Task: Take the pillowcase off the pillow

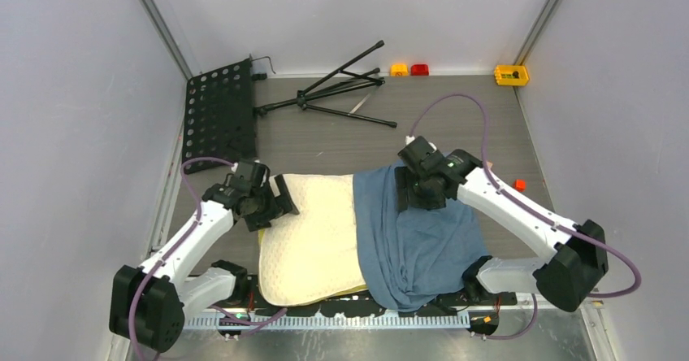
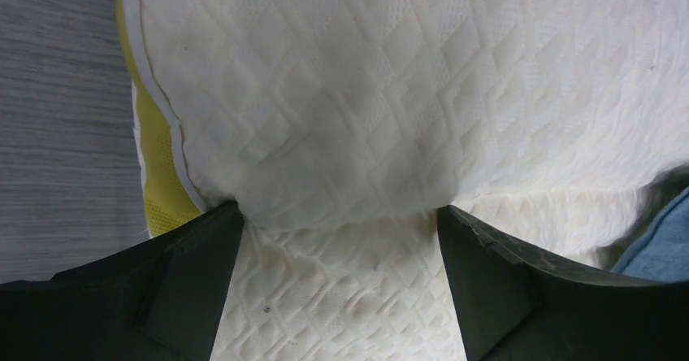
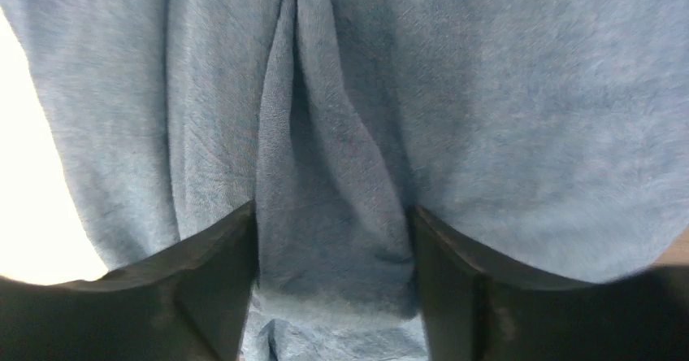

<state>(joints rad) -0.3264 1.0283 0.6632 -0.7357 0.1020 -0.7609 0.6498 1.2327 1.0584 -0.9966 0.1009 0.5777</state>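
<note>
Both arms bent inward over the pillow (image 1: 313, 235), each gripper pressed down with jaws apart
The left gripper (image 1: 279, 201) stands spread on the pillow's bare far-left corner, quilting bulging between its fingers; the right gripper (image 1: 404, 189), also spread, straddles a fold of the pillowcase (image 1: 418, 247), which covers the pillow's right half

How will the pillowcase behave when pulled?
Probably floppy: the pillowcase lies wrinkled, and a fold of it bunches inside the right gripper. Likely light, since it looks like thin cloth. It may drag on the pillow, which it half covers.
</note>
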